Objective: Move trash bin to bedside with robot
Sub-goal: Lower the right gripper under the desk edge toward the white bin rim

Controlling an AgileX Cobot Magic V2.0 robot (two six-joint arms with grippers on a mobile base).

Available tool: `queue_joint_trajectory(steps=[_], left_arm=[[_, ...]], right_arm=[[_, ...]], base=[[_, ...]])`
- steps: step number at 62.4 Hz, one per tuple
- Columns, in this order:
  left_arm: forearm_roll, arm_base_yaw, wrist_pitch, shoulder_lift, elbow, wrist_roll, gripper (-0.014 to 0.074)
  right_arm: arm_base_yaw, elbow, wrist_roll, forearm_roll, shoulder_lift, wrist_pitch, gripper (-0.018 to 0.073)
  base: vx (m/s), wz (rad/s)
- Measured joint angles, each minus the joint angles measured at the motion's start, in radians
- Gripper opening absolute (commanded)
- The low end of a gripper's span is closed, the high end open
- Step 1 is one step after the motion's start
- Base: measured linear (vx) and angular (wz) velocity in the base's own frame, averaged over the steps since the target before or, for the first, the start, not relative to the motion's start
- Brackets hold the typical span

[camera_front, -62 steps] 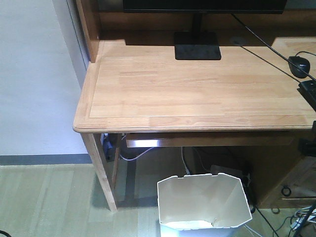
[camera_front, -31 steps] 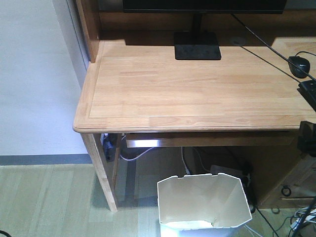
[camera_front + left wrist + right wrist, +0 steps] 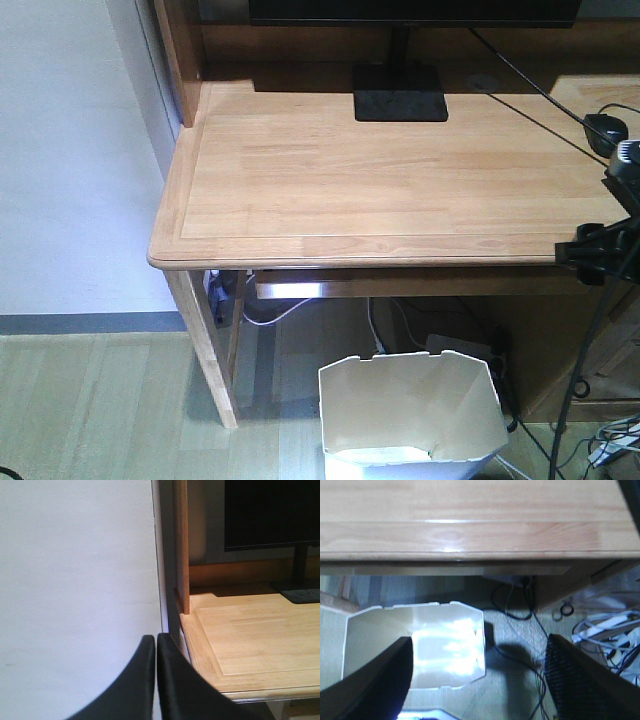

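Right arm (image 3: 608,242) has come further into the front view at the desk's front right edge; before, only a small black bit showed lower down. Trash bin (image 3: 405,405) unchanged.

Room: white wall (image 3: 70,150) left of the desk, grey baseboard (image 3: 90,323), pale plank floor (image 3: 100,410). Light wooden desk (image 3: 380,180), smooth planked top with a rounded corner and a grooved border. Black monitor (image 3: 410,10) on a flat square stand (image 3: 400,95) at the desk's back, dark mouse (image 3: 603,130) near its right edge. Tangle of cables (image 3: 607,630) on the floor under the desk's right side.

Bin: white thin plastic, angular faceted rim, open top. It stands on the floor in front of the desk, just right of the desk's left leg.

Right arm is black and jointed with a grey-topped part, and cables hang from it. Bin sits below and left of it, well apart.

Right gripper (image 3: 479,645): fingers spread wide, holding nothing. In the wrist view the bin (image 3: 380,630) lies below, between the fingers and nearer the left one; no contact seen.

Left gripper (image 3: 155,639): black curved fingers pressed together, nothing between them, pointing at the wall beside the desk's left end. Bin not in that view.
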Motion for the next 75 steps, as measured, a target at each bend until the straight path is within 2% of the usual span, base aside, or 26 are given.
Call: queue_joint_trajectory(steps=[16, 61, 75], left_arm=[[0.0, 0.0, 0.0, 0.0, 0.0, 0.0, -0.0006], [0.0, 0.0, 0.0, 0.0, 0.0, 0.0, -0.0006], [0.0, 0.0, 0.0, 0.0, 0.0, 0.0, -0.0006]], right_arm=[[0.0, -0.079, -0.047, 0.008, 0.286, -0.01, 0.0529], [-0.011, -0.298, -0.132, 0.022, 1.012, -0.21, 0.0529], [-0.046, -0.311, -0.276, 0.022, 1.061, -0.24, 0.0529]], base=[[0.0, 0.0], [0.0, 0.0], [0.0, 0.0]])
